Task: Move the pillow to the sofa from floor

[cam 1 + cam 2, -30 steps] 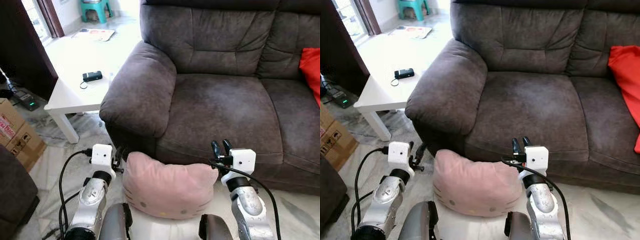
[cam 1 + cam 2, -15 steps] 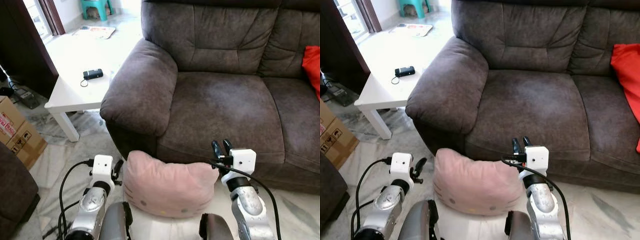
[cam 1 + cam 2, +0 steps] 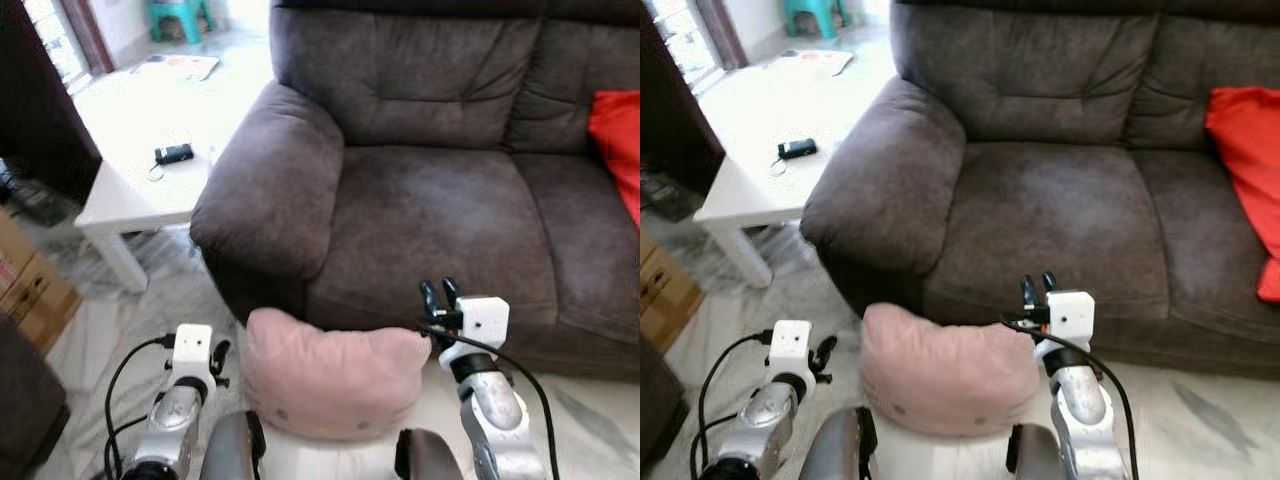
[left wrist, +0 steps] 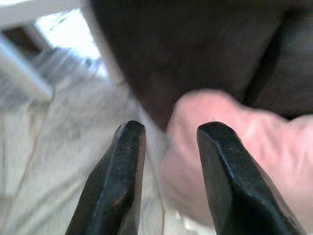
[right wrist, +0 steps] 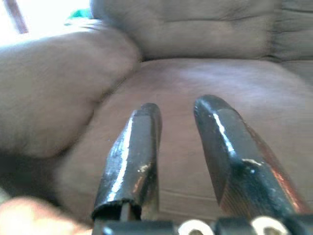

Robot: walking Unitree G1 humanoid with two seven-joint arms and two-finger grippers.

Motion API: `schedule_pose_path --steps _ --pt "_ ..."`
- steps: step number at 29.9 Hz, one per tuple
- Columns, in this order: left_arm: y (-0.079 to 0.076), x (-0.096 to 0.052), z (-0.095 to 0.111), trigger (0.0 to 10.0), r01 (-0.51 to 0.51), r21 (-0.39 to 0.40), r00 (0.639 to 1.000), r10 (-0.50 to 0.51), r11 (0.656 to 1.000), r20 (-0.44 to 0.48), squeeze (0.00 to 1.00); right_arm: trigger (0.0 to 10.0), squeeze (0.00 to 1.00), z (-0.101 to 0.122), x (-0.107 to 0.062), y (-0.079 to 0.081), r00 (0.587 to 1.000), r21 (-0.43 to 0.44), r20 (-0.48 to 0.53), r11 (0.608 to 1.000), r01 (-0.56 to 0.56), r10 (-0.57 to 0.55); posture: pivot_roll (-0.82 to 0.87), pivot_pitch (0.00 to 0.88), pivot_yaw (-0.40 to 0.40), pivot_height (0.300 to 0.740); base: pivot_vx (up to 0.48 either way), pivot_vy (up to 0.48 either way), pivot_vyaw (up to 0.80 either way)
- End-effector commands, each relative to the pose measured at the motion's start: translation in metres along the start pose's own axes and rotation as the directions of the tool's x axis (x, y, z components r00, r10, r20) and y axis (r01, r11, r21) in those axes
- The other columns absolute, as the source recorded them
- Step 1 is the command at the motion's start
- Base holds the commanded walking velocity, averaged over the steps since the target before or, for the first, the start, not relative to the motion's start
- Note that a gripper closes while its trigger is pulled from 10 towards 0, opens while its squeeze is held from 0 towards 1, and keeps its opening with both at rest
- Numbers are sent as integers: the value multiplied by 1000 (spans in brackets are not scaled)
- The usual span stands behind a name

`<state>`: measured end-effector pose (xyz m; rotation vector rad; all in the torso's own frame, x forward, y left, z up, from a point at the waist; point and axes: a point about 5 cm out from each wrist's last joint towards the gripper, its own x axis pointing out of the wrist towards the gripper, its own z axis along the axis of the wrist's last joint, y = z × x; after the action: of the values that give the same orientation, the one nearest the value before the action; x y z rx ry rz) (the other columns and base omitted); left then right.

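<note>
A living room with a pale marble floor [image 3: 120,300]: a dark brown sofa [image 3: 440,200] spans the far side, a red cushion [image 3: 1245,170] lies on its right seat, and a white desk [image 3: 140,150] to the left carries a small black device [image 3: 173,154], with a cardboard box [image 3: 30,290] nearer on the left. The pink pillow [image 3: 330,370] sits on the floor against the foot of the sofa, just below its left seat and directly before the robot. The left gripper [image 3: 215,358] has dropped lower and nearer over the last second and now hangs just left of the pillow, its fingers [image 4: 122,166] apart around nothing. The right gripper [image 3: 437,297] has kept its place at the pillow's upper right corner, whether touching I cannot tell, its fingers [image 5: 142,147] a little apart, nothing between them. Judging by this, the arms are bracketing the pillow for a two-sided squeeze; the lift has not begun.
</note>
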<state>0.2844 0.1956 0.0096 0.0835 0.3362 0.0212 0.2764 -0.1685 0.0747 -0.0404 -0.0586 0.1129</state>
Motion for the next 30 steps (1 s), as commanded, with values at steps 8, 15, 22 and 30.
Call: schedule_pose_path --steps 8,15,22,30 --pt "-8 4 4 10000 16 14 1000 -16 1000 18 0 10000 0 -3 -2 -2 1000 -17 -17 1000 -1 0 -13 75 25 568 397 0 0" --pt "-10 4 5 10000 31 7 999 -31 999 23 0 10000 0 -4 -4 1 999 -23 -21 999 -24 24 -11 78 25 568 0 0 413" --pt "-14 3 -8 10000 59 -30 997 -61 998 -55 0 10000 0 -5 -4 -1 999 -14 -27 1000 -18 18 -12 80 23 568 0 0 301" --pt "-15 -2 -28 10000 74 -57 979 -83 996 -187 0 10000 0 -5 -4 0 999 -28 -36 999 -31 30 -17 86 21 568 0 0 0"
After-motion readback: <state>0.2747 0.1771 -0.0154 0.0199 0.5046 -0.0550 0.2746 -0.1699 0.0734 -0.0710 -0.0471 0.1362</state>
